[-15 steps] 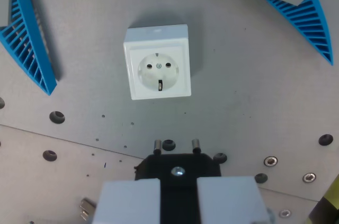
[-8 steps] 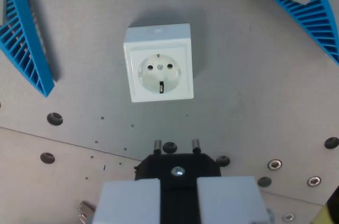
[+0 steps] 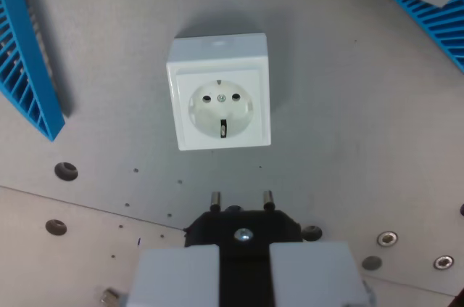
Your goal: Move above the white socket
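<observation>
Your gripper (image 3: 243, 228), bottom centre of frame, has its two pale fingers (image 3: 177, 278) pinched on a black two-pin plug (image 3: 242, 223), pins pointing up-frame. The white square plastic socket (image 3: 220, 100) sits just above frame centre on the grey metal plate (image 3: 348, 125), apart from the pin tips. Step in hand: the approach, not yet over the socket. Next move calls for carrying the plug up-frame until the pins line up with the socket holes. Count: one socket, one plug, two blue ribbed pieces (image 3: 25, 67) at the upper corners.
</observation>
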Controlling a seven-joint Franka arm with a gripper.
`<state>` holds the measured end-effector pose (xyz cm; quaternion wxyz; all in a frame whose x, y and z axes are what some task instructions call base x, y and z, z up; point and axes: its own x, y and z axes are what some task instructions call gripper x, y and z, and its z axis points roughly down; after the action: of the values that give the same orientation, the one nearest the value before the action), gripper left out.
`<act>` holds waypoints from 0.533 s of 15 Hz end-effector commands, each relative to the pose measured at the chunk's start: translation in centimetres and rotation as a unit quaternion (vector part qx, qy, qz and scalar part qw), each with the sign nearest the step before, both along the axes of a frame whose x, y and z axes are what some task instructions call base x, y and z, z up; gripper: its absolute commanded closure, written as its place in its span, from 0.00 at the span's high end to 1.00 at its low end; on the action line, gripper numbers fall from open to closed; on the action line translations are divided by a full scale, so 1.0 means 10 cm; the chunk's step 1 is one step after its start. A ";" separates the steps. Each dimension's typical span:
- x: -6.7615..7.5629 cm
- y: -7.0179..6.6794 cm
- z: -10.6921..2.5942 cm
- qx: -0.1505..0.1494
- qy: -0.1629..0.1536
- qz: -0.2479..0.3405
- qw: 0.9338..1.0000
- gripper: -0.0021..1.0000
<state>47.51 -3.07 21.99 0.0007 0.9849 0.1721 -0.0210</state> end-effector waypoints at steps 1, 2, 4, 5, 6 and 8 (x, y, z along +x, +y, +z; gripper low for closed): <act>-0.05 0.00 -0.12 0.001 -0.045 0.021 0.999 0.00; -0.06 0.00 -0.15 0.001 -0.043 0.023 0.999 0.00; -0.07 0.01 -0.22 0.001 -0.040 0.025 0.999 0.00; -0.08 0.01 -0.25 0.001 -0.040 0.025 0.999 0.00; -0.08 0.01 -0.29 0.001 -0.040 0.026 0.999 0.00; -0.10 0.01 -0.37 0.001 -0.042 0.026 0.999 0.00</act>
<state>46.91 -3.01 18.94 0.0009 0.9835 0.1794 -0.0246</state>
